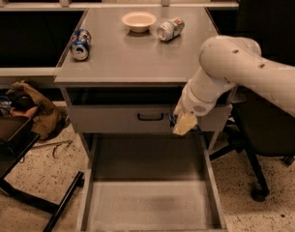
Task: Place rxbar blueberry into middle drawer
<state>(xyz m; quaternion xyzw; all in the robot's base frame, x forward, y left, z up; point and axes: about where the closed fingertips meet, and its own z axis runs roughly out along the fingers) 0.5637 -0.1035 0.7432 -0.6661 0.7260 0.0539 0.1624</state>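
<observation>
My gripper (184,124) hangs from the white arm in front of the upper drawer front, just right of its black handle (150,116). It is above the back right part of the open middle drawer (147,204), a wide shallow grey drawer pulled out near the floor. The cream fingers (185,123) are shut on the rxbar blueberry (172,122). Only the dark blue ends of the bar show at the gripper's left and right sides; the rest is hidden by the fingers.
On the grey tabletop (132,62) lie a blue soda can (81,43) at the left, a white bowl (139,20) and a silver can (169,29) at the back. A black office chair (265,144) stands right. A brown bag (38,111) lies at the left.
</observation>
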